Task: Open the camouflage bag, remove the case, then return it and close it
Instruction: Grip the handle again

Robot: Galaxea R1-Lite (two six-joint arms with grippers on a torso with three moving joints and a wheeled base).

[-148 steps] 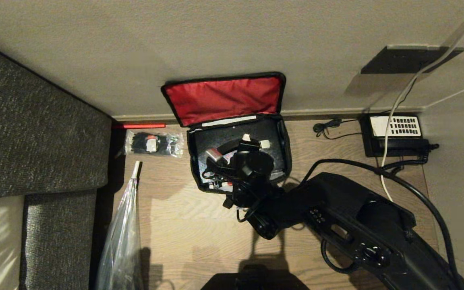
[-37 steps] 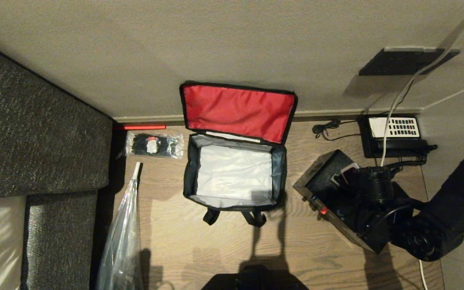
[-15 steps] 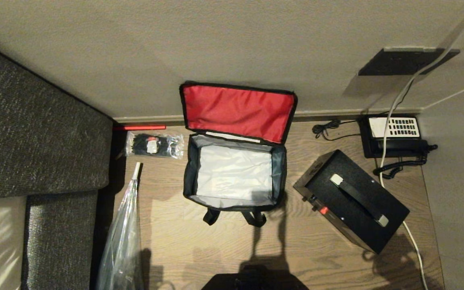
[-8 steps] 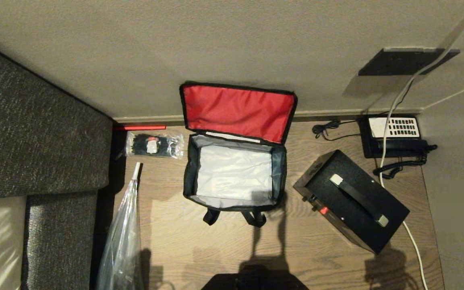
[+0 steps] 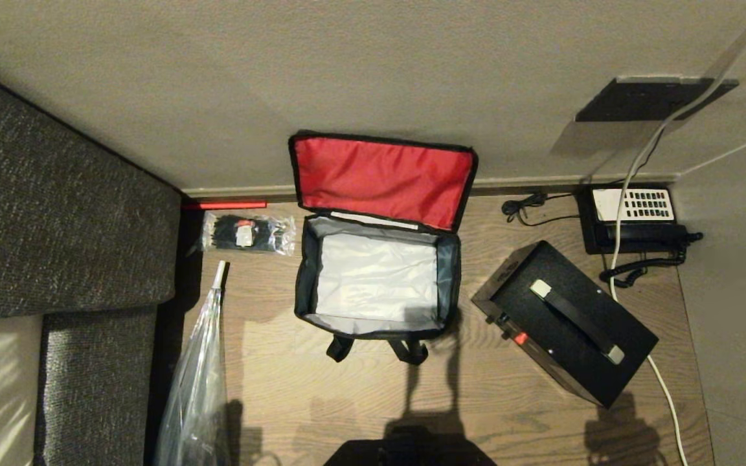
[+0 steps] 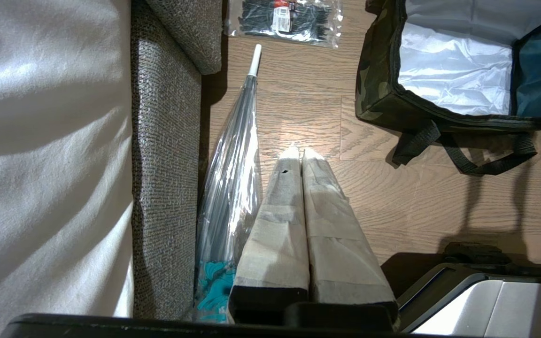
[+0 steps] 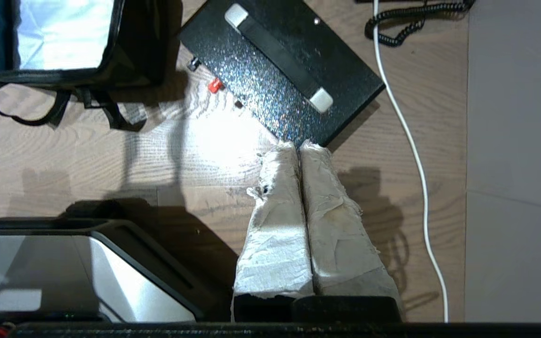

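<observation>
Half of the task is judged done: the bag (image 5: 376,285) is stood open and emptied on the floor, and the case (image 5: 564,321) is laid just to its right. Both claws, left (image 6: 297,152) and right (image 7: 297,146), are pressed together, holding nothing. Next, the case must be regripped, likely by its handle (image 7: 279,57), and returned.

Each claw has two long tapered fingers wrapped in pale tape: smooth beige on the left claw (image 6: 301,152), frayed and torn white on the right claw (image 7: 298,146). Black mounts sit at their bases, beside a silver-grey, black-edged body panel (image 7: 64,277).
</observation>
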